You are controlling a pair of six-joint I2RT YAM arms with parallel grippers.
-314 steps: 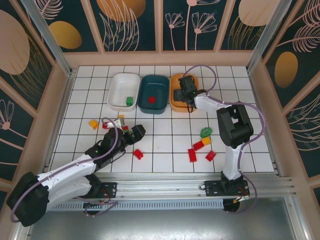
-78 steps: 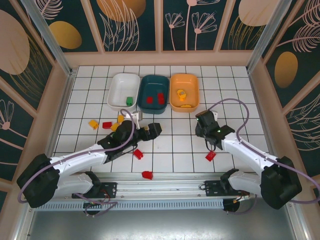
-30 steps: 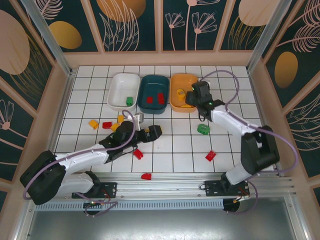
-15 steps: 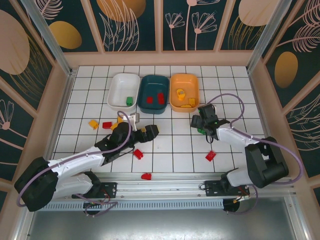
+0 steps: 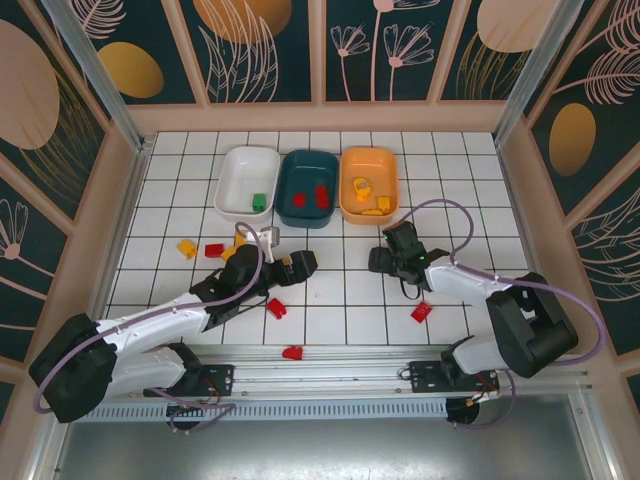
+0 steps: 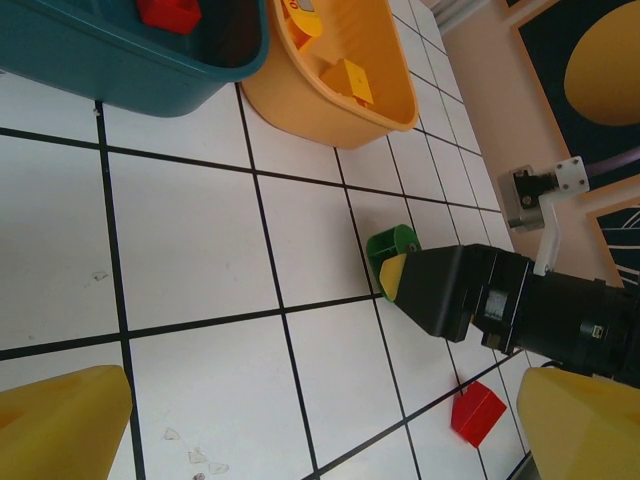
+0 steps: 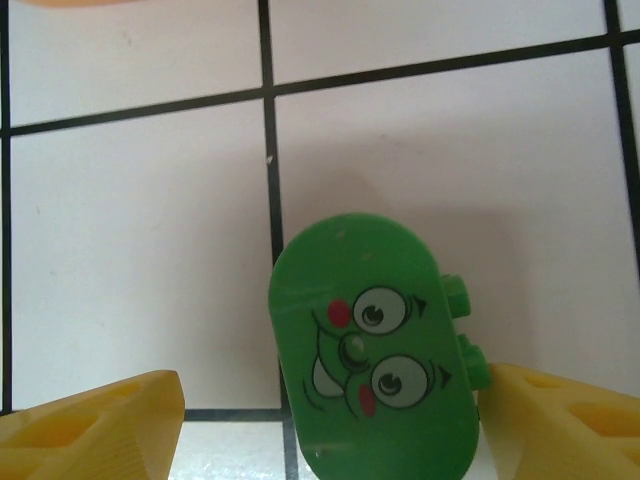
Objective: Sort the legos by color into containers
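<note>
While the left gripper (image 6: 325, 400) is spread wide, the green lego (image 7: 370, 400) at its three o'clock is straddled by the parted right gripper (image 7: 330, 425).

We had three trays in a far row on the table (image 5: 470, 210), side by side: left tray (image 5: 238, 175), middle tray (image 5: 305, 170), right tray (image 5: 378, 165). Left tray held one brick (image 5: 259, 202), middle tray a pair of bricks (image 5: 321, 193), right tray a few more (image 5: 362, 186). Several loose bricks (image 5: 214, 249) lay near-left of the trays and a stray brick (image 5: 293, 352) at the near edge. A rounded brick (image 7: 372, 380) lay between the right gripper (image 7: 330, 420) fingers.
</note>
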